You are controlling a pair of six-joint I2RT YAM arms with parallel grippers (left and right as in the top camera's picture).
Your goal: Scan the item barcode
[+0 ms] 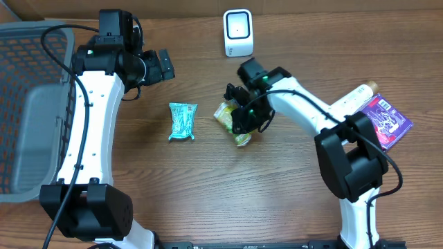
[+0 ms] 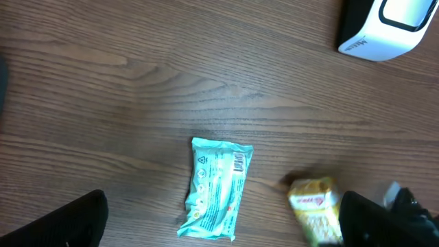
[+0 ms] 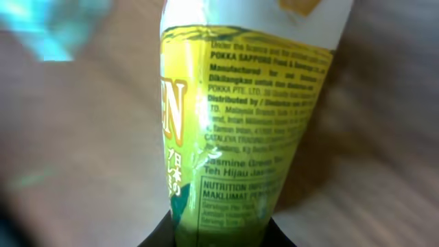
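Observation:
A yellow-green drink pack (image 1: 224,113) with printed text is at the table's middle, and my right gripper (image 1: 245,119) is shut on it. In the right wrist view the pack (image 3: 240,116) fills the frame, its lower end pinched between the dark fingers (image 3: 156,240) of the right gripper (image 3: 219,237). I cannot tell whether it is off the table. The white scanner (image 1: 238,32) stands at the far edge. My left gripper (image 1: 165,66) hangs open and empty above the table. Its view shows the scanner (image 2: 384,27), the pack (image 2: 314,209) and a teal packet (image 2: 216,186).
The teal packet (image 1: 183,121) lies flat left of the pack. A grey mesh basket (image 1: 31,104) takes up the left side. A purple packet (image 1: 387,122) and a pale bottle (image 1: 357,98) lie at the right, beside the right arm.

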